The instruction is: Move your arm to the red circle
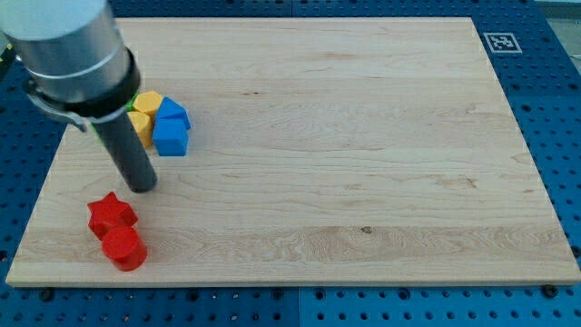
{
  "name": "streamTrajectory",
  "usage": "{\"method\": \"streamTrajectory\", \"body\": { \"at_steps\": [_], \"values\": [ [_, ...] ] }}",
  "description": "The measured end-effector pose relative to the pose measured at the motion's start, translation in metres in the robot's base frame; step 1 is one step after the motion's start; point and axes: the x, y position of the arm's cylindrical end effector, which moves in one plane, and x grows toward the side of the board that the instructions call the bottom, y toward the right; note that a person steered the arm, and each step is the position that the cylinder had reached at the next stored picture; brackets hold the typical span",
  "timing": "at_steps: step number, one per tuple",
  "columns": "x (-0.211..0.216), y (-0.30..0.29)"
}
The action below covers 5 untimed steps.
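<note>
The red circle block (124, 248) lies near the board's bottom left corner, touching a red star block (111, 214) just above it. My tip (142, 186) rests on the board above and slightly right of the red star, a short gap away from both red blocks. The dark rod rises up and left to the grey arm body at the view's top left.
A cluster sits at the left near the rod: a yellow hexagon block (148, 102), another yellow block (140, 123), a blue block (173, 113) and a blue cube (170, 138), with a bit of green (132, 103) behind. The wooden board (345, 145) lies on a blue pegboard; a marker tag (500, 42) is at top right.
</note>
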Motion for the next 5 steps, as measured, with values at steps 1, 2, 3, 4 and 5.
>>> {"method": "streamTrajectory", "body": {
  "at_steps": [1,2,3,4,5],
  "values": [
    [-0.005,-0.027],
    [-0.008,-0.055],
    [-0.007,-0.079],
    [0.015,-0.095],
    [0.031,-0.104]
  ]
}}
